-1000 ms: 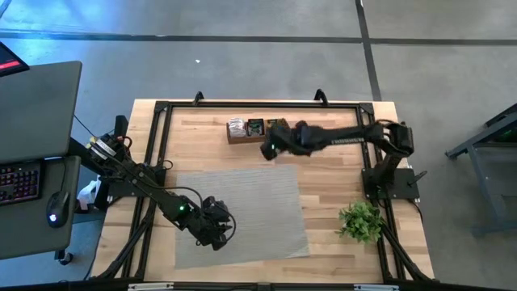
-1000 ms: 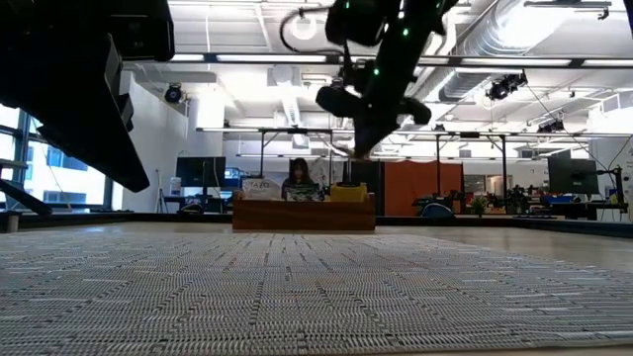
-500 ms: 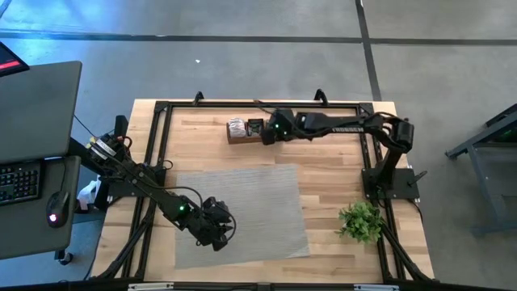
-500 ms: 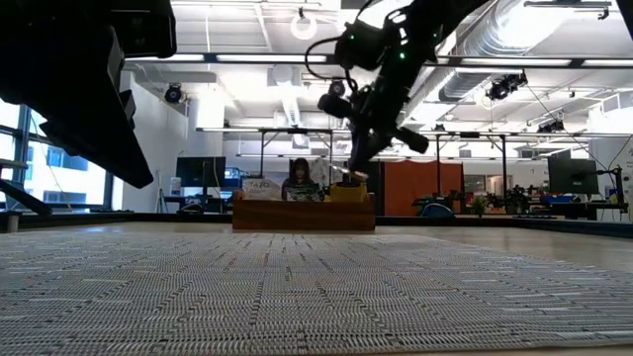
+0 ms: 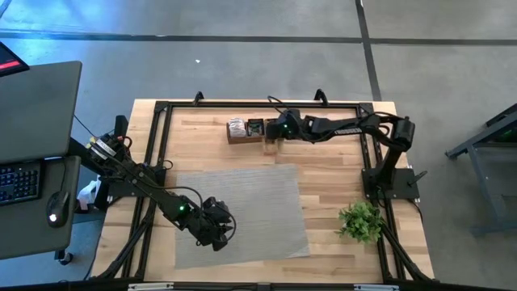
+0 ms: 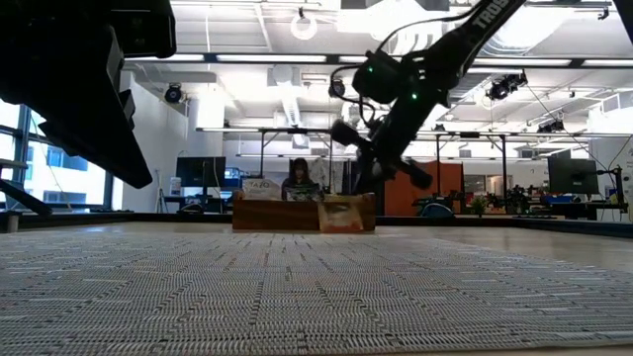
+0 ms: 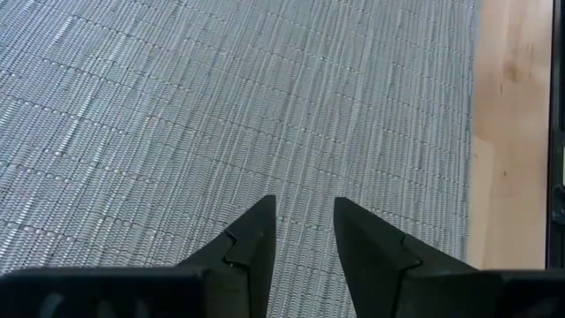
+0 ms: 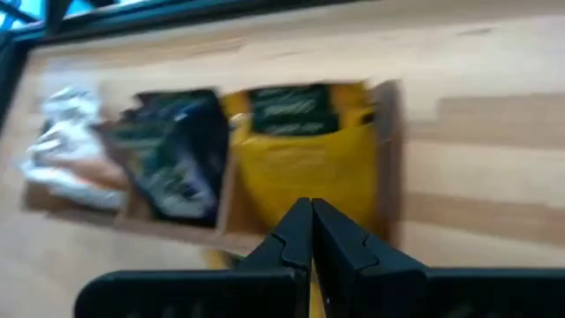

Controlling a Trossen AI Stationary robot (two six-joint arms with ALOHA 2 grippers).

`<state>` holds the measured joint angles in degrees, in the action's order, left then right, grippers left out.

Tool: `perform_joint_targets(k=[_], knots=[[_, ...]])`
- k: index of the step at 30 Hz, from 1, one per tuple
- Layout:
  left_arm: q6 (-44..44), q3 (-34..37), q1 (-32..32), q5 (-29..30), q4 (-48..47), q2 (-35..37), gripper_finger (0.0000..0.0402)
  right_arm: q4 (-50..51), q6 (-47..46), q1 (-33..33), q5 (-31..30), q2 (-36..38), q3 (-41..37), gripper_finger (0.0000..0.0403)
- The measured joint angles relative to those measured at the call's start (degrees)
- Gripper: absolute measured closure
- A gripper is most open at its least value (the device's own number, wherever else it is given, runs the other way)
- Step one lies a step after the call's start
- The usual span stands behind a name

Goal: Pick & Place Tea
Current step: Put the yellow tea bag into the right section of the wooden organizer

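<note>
Right claw (image 8: 311, 231) pinched shut at tea box (image 5: 246, 129), far desk edge | yellow sachet (image 6: 339, 214) leaning outside box | left claw (image 7: 301, 231) open over mat | risk: sachet slips, blurred grip

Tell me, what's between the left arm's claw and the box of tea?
From above, only the gray mat and bare wood table lie between the left gripper and the tea box.

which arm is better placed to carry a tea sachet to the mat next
The right, judging by position: its tool is at the wooden tea box, fingers together on a yellow sachet. The left tool hovers empty over the grey mat.
</note>
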<state>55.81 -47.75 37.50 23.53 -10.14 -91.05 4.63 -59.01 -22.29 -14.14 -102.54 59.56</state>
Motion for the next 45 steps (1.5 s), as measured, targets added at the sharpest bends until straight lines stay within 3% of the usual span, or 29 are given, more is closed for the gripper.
perform_joint_targets(k=[4,11,14,24,30,36,45], knots=[[0.0,0.0,0.0,0.0,0.0,0.0,0.0286,-2.9,4.0,-0.3,-0.9,0.0,-1.8,0.0396],[0.0,0.0,0.0,0.0,0.0,0.0,0.0286,-9.7,21.4,3.3,11.3,0.1,-2.2,0.0396],[0.0,0.0,0.0,0.0,0.0,0.0,0.0286,-9.1,24.7,6.9,12.8,0.1,-2.2,0.0392],[0.0,0.0,0.0,0.0,0.0,0.0,0.0286,-2.6,27.1,16.2,5.9,0.1,-2.3,0.0304],[0.0,0.0,0.0,0.1,0.1,0.0,0.0286,2.6,23.3,16.1,-9.4,0.1,-2.3,0.0253],[0.0,0.0,0.0,0.1,0.1,0.0,0.0286,4.0,21.7,13.4,-8.9,0.1,-2.3,0.0223],[0.0,0.0,0.0,0.2,0.1,0.0,0.0286,6.4,21.9,13.1,-7.3,0.1,-2.3,0.022]])
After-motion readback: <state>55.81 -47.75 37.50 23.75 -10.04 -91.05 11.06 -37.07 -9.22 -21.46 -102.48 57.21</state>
